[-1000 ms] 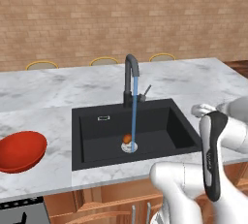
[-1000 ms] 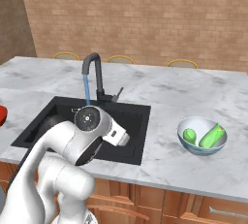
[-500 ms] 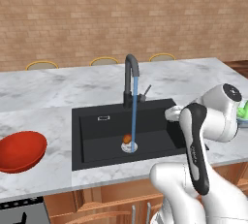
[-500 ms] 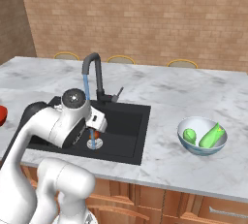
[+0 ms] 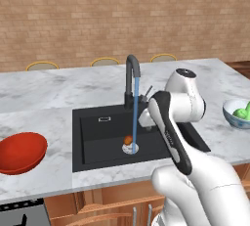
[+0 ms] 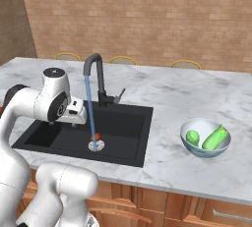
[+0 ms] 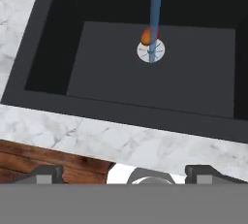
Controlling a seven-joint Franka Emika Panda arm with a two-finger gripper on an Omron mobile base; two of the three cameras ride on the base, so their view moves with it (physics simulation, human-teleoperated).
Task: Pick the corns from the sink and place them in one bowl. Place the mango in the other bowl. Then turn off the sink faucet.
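Since the earlier frames, the arm has been swung from the right side of the tabletop (image 6: 162,98) toward the sink (image 5: 97,132), and the hand is now seen poised above the basin's right half. The gripper (image 7: 126,172) is shown in the hand view with its two dark fingertips (image 7: 46,173) set wide apart and nothing held between them; beneath them the near marble edge and the front wall of the sink are seen.

Both corns (image 6: 215,137) are found lying in the pale white-blue bowl (image 6: 204,148), which stands on the tabletop well to the right of the sink. The mango (image 7: 147,36) is seen on the black sink floor, touching or just beside the round silver drain (image 7: 151,51). A blue stream of water (image 5: 135,112) is seen running from the sink faucet (image 5: 130,80) down onto the drain, passing just beside the mango. The thin lever handle (image 6: 119,95) is seen angled up from the faucet's side. The red bowl (image 5: 20,152) is seen on the tabletop to the left of the sink, apart from it, with nothing visible inside.
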